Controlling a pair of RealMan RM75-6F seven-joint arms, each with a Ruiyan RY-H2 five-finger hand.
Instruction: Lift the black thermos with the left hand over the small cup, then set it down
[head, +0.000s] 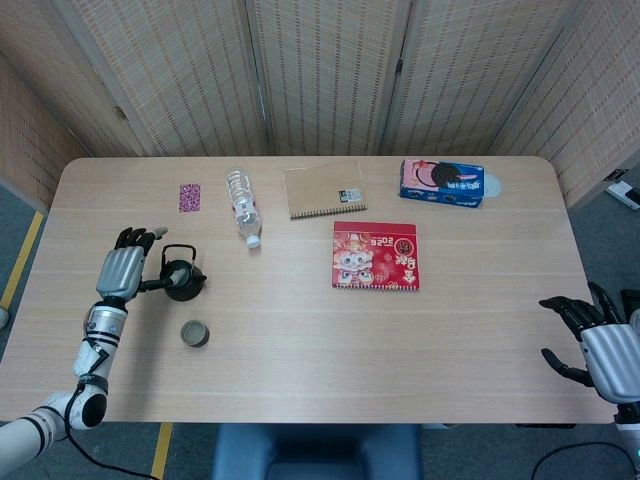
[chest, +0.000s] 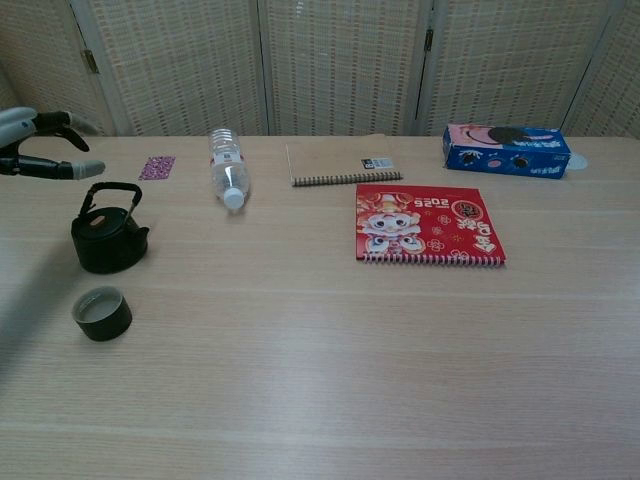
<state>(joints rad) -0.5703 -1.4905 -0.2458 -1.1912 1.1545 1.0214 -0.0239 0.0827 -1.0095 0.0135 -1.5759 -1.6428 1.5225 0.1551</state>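
Note:
The black thermos (head: 181, 279) (chest: 108, 238), shaped like a small kettle with an upright loop handle, stands on the table. A small dark cup (head: 195, 333) (chest: 102, 312) sits just in front of it, nearer the table's front edge. My left hand (head: 121, 267) (chest: 38, 150) hovers to the left of the thermos with fingers spread, clear of its handle and holding nothing. At the front right corner my right hand (head: 600, 336) hovers open over the table edge.
A clear water bottle (head: 242, 207) lies behind the thermos, and a small pink card (head: 190, 197) lies to its left. A tan spiral notebook (head: 324, 189), a red calendar (head: 375, 256) and a blue cookie box (head: 442, 182) occupy the middle and right.

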